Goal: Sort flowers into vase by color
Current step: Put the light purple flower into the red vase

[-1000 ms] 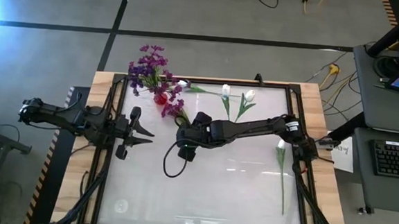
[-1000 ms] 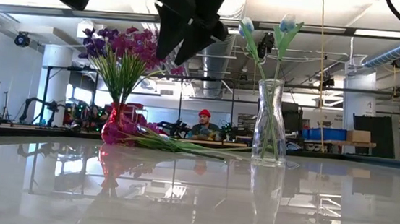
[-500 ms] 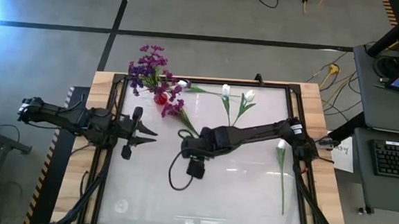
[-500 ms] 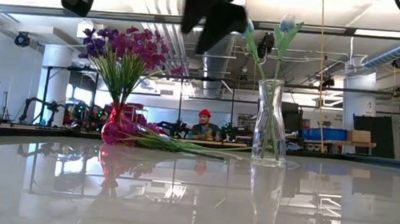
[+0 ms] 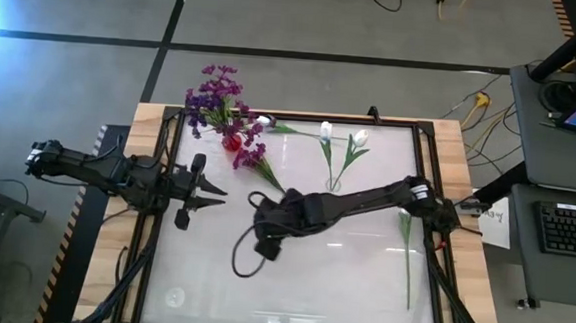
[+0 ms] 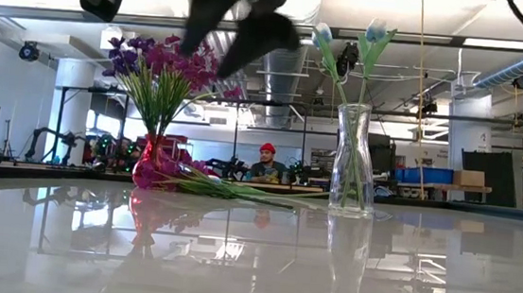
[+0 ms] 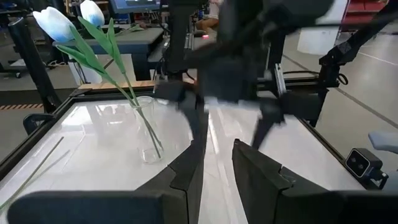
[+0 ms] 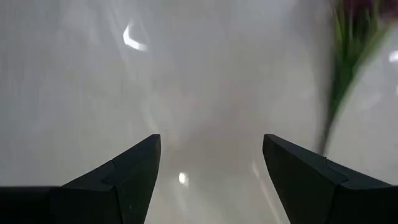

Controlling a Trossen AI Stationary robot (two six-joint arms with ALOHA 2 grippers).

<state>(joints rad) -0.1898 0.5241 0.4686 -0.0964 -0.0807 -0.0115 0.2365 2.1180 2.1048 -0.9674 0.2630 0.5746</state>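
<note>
Flowers: I see a loose purple stem lying flat near the worktop's far-left corner, just beside the red vase that holds the purple bunch. A loose white tulip lies along the right edge. Two white tulips stand in the clear vase near the middle of the far edge.
Right gripper: fingers spread wide and empty, hanging over the worktop near the stalk end of the purple stem. The wrist view is smeared, so I judge it's mid-move.
Left gripper: waiting at the left edge, fingers narrowly apart, nothing between them.
Risk, grasp: the stalk is thin and lies flat. If I close too high I'd get air; too low and the tips scrape the glossy top.
Risk, red vase: it's close to the pick spot. A wide swing of the right arm could clip it or the bunch and tip it.
Risk, clear vase: the right forearm passes just beside it. Lifting the stem out that way could knock it over.
Risk, cable: the loop under the right wrist hangs low and could drag the stem.
Risk, sorting: the stem could miss the narrow red neck.
</note>
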